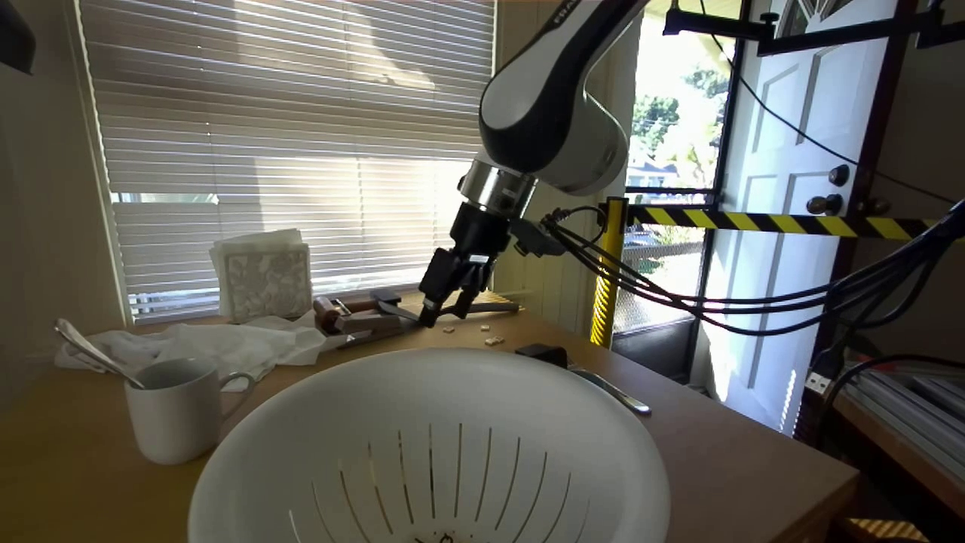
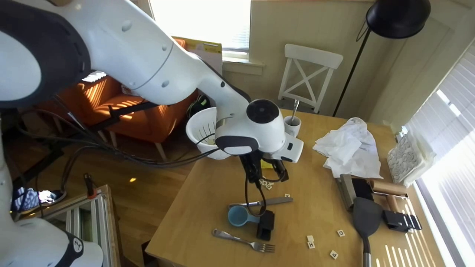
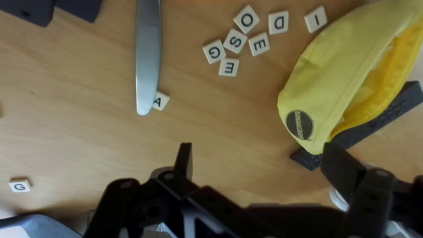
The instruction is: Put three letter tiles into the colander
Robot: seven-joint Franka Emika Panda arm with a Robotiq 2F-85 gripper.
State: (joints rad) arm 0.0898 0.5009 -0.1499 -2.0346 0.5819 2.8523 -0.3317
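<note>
The colander point(image 1: 422, 388) is the large white bowl with slots in its base, at the front of an exterior view; it also shows partly behind the arm in an exterior view point(image 2: 198, 126). In the wrist view several letter tiles, such as S point(image 3: 235, 41) and O point(image 3: 247, 20), lie in a cluster. Tile A point(image 3: 161, 101) lies partly under a knife and tile G point(image 3: 19, 185) lies apart. More loose tiles, such as H point(image 2: 311, 245), lie in an exterior view. My gripper point(image 3: 256, 148) is open and empty above the table, beside the tile cluster; it also shows in an exterior view point(image 1: 446, 311).
A yellow pouch point(image 3: 317, 82) lies over a black remote point(image 3: 307, 160) near the right finger. A knife point(image 3: 148, 56), a fork point(image 2: 243, 241), a blue measuring cup point(image 2: 237, 216) and a spatula point(image 2: 366, 217) lie on the table. A white mug point(image 1: 170, 415) stands beside the colander.
</note>
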